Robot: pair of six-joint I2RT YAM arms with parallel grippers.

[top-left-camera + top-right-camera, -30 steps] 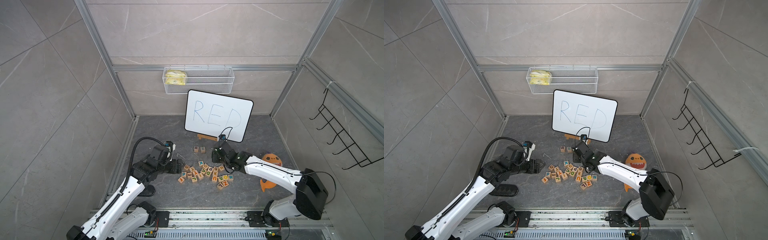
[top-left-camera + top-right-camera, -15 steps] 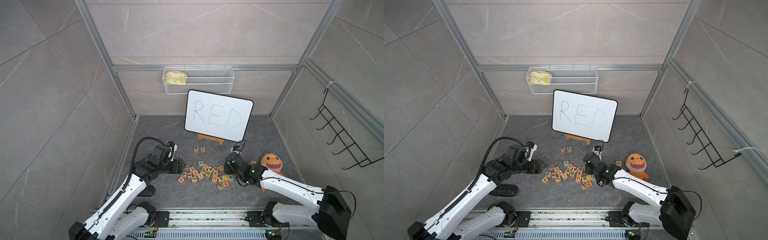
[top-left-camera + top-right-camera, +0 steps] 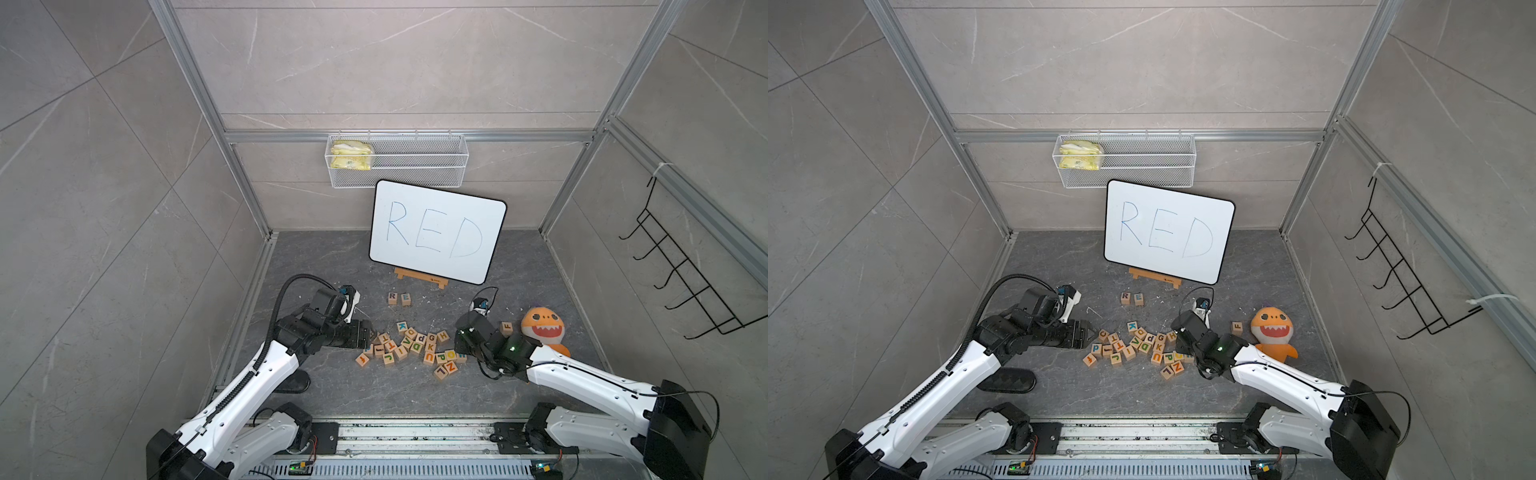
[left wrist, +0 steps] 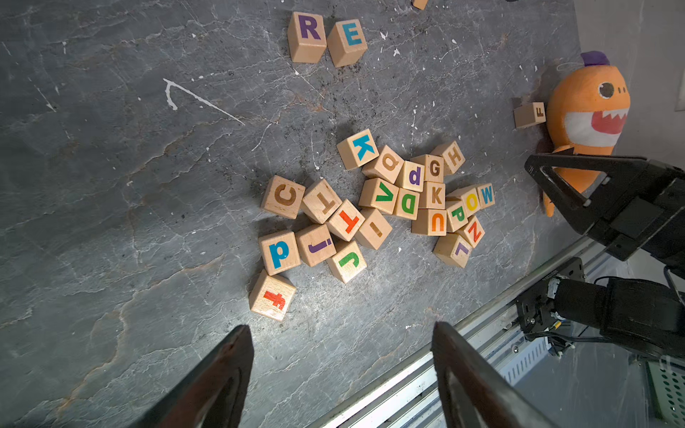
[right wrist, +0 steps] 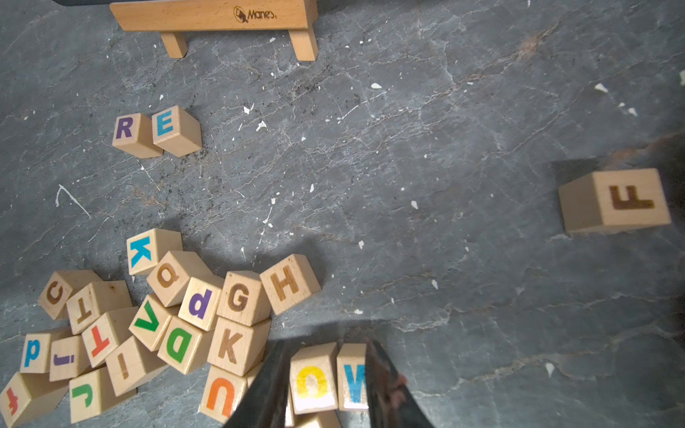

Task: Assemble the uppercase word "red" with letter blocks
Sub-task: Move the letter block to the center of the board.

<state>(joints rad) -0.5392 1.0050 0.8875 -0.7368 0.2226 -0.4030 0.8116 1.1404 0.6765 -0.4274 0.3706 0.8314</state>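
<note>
While the right gripper [image 5: 326,344] hovers parted and empty, the green D block [image 5: 179,344] lies near its left side, seemingly farther from the parted left gripper [image 4: 341,326].

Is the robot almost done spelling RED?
Two of three letters are done. The R block and E block sit side by side near the whiteboard. Nothing is in hand: the left gripper and right gripper are open at the pile. The green D block lies there.
</note>
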